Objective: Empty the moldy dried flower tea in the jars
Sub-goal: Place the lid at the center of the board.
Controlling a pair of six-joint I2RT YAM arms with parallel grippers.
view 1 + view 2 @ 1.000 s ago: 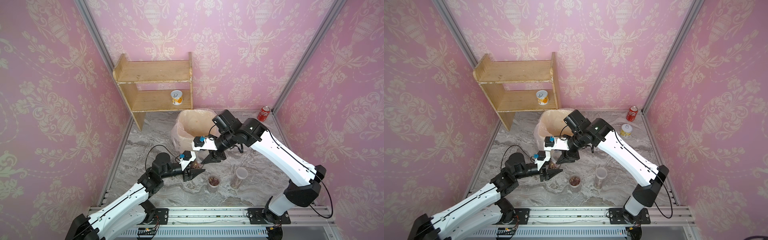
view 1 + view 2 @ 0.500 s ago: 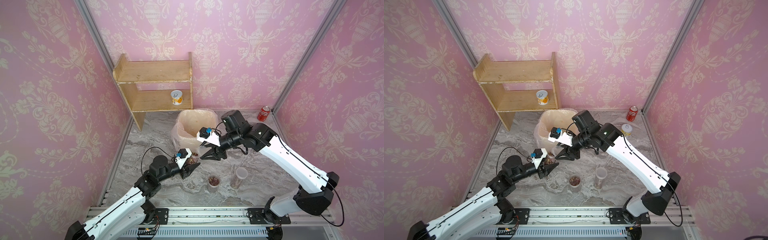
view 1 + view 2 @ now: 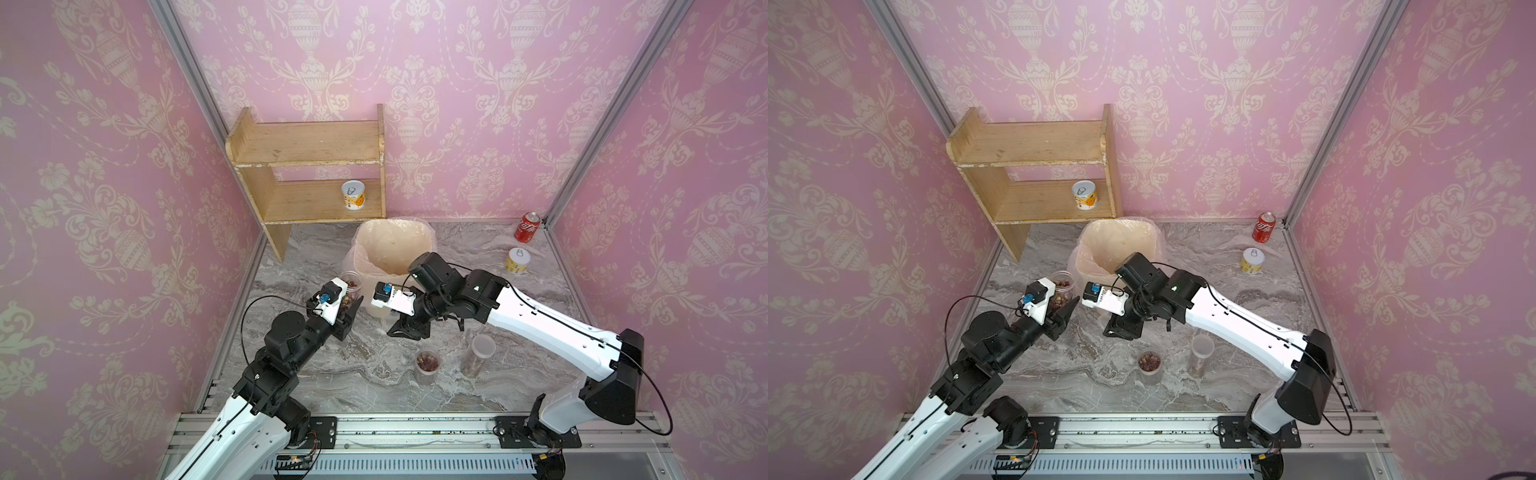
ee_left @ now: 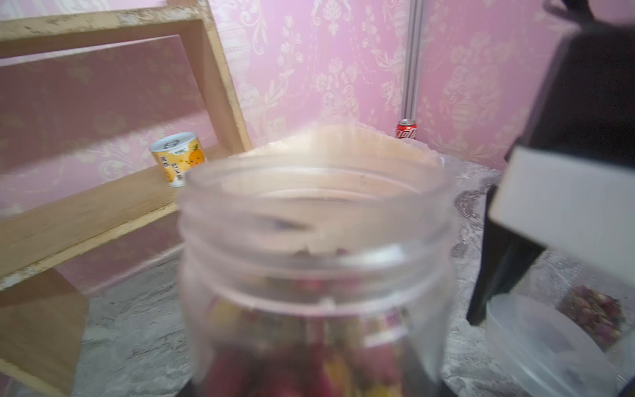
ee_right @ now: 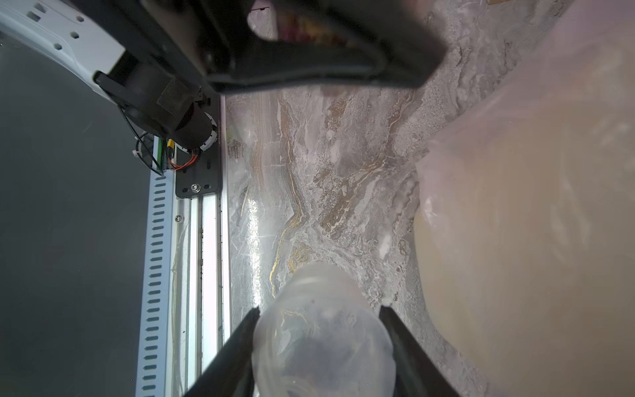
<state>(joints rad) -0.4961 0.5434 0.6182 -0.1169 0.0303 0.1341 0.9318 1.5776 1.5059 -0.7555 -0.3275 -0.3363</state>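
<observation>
Open short jar of moldy dried flower tea, just beside the bag-lined bin; we see the left fingers clamped on it. The right fingers are closed on a clear lid. A second short jar and a taller jar stand on the table.

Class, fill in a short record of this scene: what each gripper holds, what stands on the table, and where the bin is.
Left gripper: shut on open jar of tea
Right gripper: shut on lid
On table: short jar, taller jar
Bin: lined, beyond both grippers
</observation>
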